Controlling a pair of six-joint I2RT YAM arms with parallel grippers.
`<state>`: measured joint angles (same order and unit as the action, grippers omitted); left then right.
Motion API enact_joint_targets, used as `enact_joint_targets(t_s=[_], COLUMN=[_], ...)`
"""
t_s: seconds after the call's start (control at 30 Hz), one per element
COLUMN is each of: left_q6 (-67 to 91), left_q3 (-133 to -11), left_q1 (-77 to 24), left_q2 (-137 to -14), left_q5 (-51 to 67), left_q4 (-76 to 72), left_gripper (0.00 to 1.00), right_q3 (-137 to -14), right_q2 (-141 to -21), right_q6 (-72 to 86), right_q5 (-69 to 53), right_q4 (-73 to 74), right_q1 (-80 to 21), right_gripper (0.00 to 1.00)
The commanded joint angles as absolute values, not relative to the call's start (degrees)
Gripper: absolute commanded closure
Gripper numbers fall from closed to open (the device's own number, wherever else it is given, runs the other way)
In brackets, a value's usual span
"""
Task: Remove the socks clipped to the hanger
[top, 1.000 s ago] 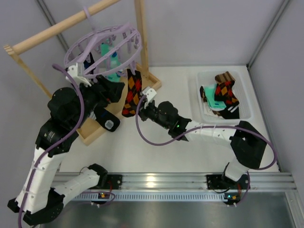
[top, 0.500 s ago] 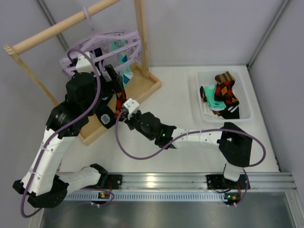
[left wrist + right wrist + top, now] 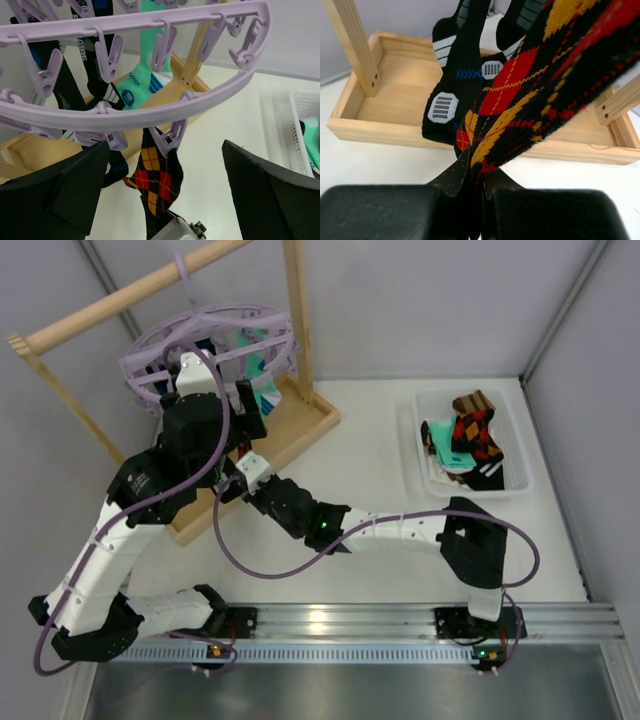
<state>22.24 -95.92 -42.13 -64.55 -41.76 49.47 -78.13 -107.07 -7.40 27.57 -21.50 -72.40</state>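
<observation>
Centrally in the left wrist view, the argyle sock [image 3: 157, 182] hangs from one clip [image 3: 170, 141] on the near arc of the hanger [image 3: 150, 112]. Its long axis runs steeply from that clip down to the bottom centre of the frame, toward my right claw [image 3: 472, 172]. In the right wrist view that claw's two fingers are pressed together on the sock's lower end at bottom centre. From them the fabric stretches toward the upper right, fairly taut. My left claw [image 3: 165, 150] stands wide and holds nothing. Its dark fingers sit at lower left and lower right of its own view, with the clip and the sock's top between them, just below the ring; neither finger appears to touch them. So the left claw is nearer the clip and the right claw nearer the sock's free end. As I judge it, the release turns on the line from clip to right claw. A pull along the sock's axis, down and away from the ring, should draw it out of the clip; a sideways pull would likely only swing the hanger. A teal sock [image 3: 145, 82] and black socks [image 3: 455, 85] hang clipped farther back. Other socks lie in the white bin [image 3: 435, 405] at the right of the top view.
</observation>
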Motion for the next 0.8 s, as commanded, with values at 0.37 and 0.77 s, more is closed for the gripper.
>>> enact_joint_targets(t_s=[0.37,0.77], left_q6=[22.15,22.94], left_q3=[-100.72,-98.61], left_q1=[-42.63,-42.63], left_q2=[-70.22,-69.35], left_q5=[-51.68,-55.54], left_q4=[54.49,54.23], left_gripper=[0.17,0.43], right_q3=[-84.37,-82.36], right_q2=[-109.95,-108.81], right_q6=[-11.6,-11.52], right_q5=[30.94,30.5], right_q4=[-18.98,-21.0], right_q1=[-76.82,-77.87], right_gripper=[1.0,1.0])
